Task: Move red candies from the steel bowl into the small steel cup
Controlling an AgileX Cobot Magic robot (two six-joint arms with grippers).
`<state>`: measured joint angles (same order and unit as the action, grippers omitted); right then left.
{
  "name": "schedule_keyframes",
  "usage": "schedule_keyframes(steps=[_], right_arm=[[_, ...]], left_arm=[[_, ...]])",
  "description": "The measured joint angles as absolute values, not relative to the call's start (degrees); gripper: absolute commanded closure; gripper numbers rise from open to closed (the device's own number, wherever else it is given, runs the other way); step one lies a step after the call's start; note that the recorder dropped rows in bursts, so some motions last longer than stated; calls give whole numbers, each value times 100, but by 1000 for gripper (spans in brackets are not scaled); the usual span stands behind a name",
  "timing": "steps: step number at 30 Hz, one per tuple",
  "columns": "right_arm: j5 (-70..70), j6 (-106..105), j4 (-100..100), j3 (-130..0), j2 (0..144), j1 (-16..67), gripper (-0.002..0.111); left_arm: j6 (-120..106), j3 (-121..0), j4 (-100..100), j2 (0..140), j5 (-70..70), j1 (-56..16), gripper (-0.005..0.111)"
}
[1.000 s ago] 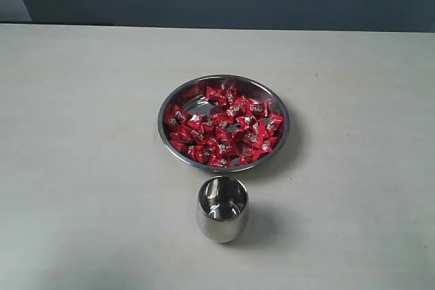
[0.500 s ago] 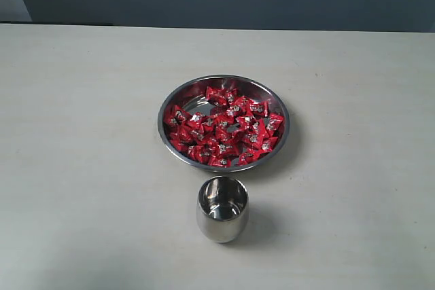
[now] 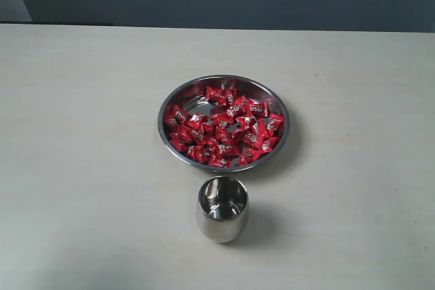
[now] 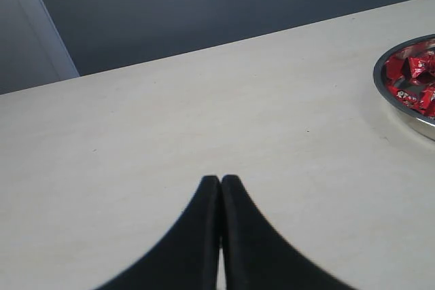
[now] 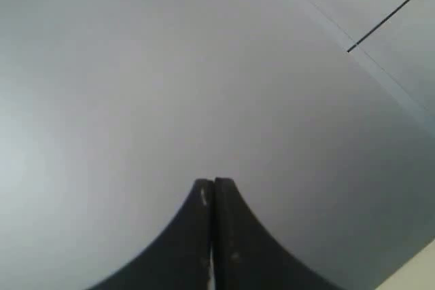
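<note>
The left claw (image 4: 220,180) and the right claw (image 5: 213,183) were clenched empty, so we judged one should open over the shiny red wrapped candies (image 3: 224,130) in the wide polished steel bowl (image 3: 192,93), pinch few, then cross to the small rounded steel cup (image 3: 221,219) just beside that bowl.

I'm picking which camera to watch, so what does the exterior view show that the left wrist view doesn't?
Only the exterior view shows the small steel cup, upright, and the steel bowl whole. Only the left wrist view shows the left tool, shut. Both show the table and red candies in the bowl; the wrist view catches only its edge.
</note>
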<state>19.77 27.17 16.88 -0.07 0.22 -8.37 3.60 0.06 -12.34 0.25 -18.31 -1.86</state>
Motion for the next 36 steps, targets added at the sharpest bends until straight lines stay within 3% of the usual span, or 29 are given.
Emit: schedule_keyframes(steps=[17,22,27,36], right_arm=[[1920,2613,1598,-7,22,-837,109],[2452,4207,-709,-168,139,-837,109],[2372,5155,-3297,-1800,1618,-837,109],[2273,7576,-6853,-5838,6125,-837,109]], left_arm=[[360,6,-1234,25,-1831,-186,106],[360,6,-1234,25,-1831,-186,106],[360,6,-1234,25,-1831,-186,106],[360,6,-1234,25,-1831,-186,106]])
